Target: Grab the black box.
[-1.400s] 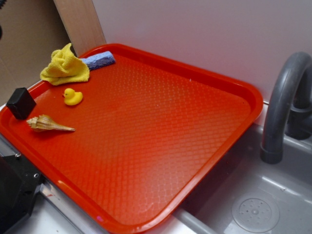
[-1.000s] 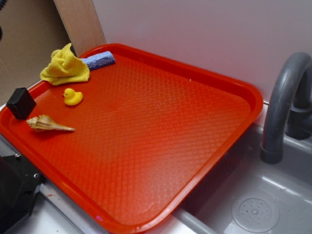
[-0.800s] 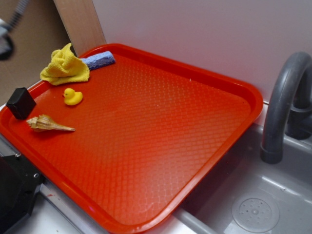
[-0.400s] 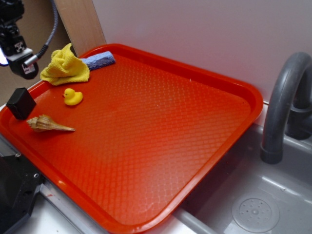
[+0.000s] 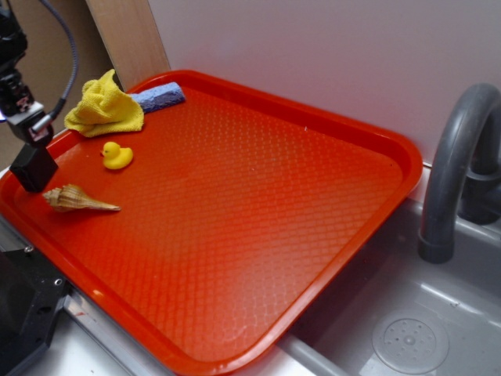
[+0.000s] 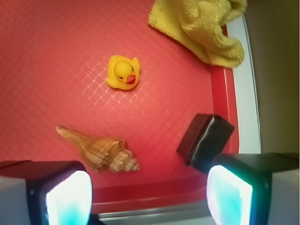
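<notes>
**Trainee:** Where is the black box [image 5: 33,168] relative to the duck [image 5: 117,155]?

**Lead:** You'll find it beside the duck, toward the red tray's [image 5: 376,133] outer rim, resting on the tray floor right against that raised edge. In the wrist view the black box [image 6: 206,140] sits apart from the duck [image 6: 123,72], with the seashell [image 6: 101,152] on the duck's near side and the yellow cloth [image 6: 206,26] beyond it.

**Trainee:** And the gripper [image 5: 23,117]?

**Lead:** It hangs just above the box in the exterior view. Your fingers are spread wide: the wrist camera shows the two pads [image 6: 229,199] at the frame's bottom corners with clear tray between them, pinching nothing.

**Trainee:** Why does the box look off-centre?

**Lead:** One pad overlaps the box's corner while the shell lies nearer the gap's middle. I'd judge you need to shift away from the duck, toward the rim, before descending. Mind that rim, since the box hugs it and an outer finger may land on the lip.
</notes>
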Motion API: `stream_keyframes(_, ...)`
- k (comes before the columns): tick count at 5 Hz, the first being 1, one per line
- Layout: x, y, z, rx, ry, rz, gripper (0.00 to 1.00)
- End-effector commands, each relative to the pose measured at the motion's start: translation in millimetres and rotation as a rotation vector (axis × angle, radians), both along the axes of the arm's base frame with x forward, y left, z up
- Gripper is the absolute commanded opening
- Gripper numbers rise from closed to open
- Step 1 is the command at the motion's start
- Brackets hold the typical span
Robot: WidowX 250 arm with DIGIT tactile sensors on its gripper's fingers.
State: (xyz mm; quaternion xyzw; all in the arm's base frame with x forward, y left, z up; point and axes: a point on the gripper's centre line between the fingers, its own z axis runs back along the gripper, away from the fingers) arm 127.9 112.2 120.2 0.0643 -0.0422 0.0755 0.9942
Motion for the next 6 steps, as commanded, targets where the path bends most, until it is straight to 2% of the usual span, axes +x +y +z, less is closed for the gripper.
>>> stream_keyframes(1, 6, 44, -15, 0.039, 0.032, 0.025, 1.00)
stream_keyframes(3, 19, 87, -30, -0.008, 0.077, 0.112, 1.00)
stream_keyframes(4, 24, 84, -37, 0.024, -0.010, 0.364, 1.00)
stream_keyframes(5, 22, 71, -40, -0.009, -0.041, 0.575, 1.00)
stream_keyframes(6, 24, 55, -42, -0.022, -0.025, 0.612, 1.00)
